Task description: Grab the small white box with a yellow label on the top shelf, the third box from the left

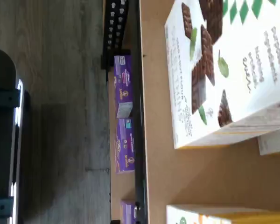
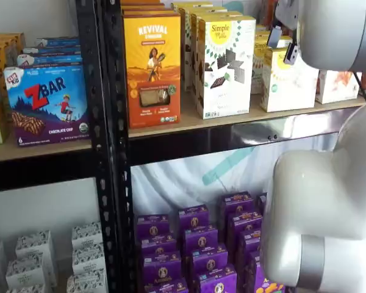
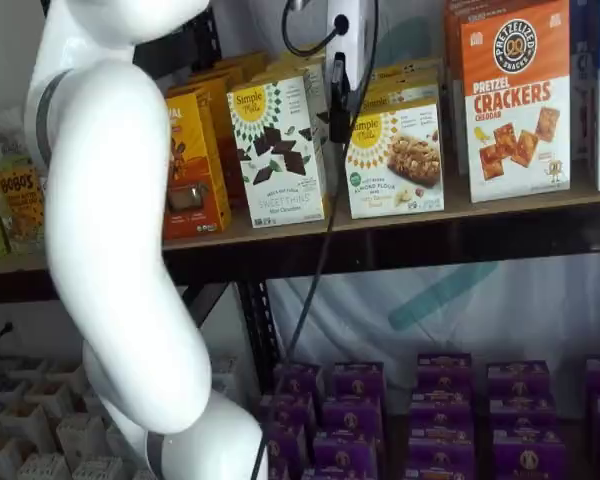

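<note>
claw point(image 3: 338, 88): I only catch it side-on, can't tell its state
small white box point(image 3: 394, 160): upright on top shelf point(image 3: 500, 205), just right of the claw

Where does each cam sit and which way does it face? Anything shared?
Wrist view: on the wrist, over the top shelf edge, tall chocolate-squares box close; no robot parts visible.
A shelf view: front, at an angle; white arm at right.
A shelf view: front; arm at left, gripper hanging from above, finger gap unclear.
Shared: small white box in both shelf views.
</note>
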Controlling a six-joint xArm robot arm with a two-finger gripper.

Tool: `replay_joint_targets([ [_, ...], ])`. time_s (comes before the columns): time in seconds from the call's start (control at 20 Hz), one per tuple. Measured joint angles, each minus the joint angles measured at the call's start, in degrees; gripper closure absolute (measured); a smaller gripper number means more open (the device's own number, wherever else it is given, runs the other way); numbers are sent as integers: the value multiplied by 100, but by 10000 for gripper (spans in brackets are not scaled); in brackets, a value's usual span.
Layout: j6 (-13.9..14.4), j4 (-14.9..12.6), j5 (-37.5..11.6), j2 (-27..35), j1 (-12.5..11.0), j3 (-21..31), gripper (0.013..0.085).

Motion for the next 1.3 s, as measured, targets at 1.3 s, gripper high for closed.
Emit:
replay_joint_targets([
  [1.3, -7, -83, -7, 412, 33, -338, 130],
])
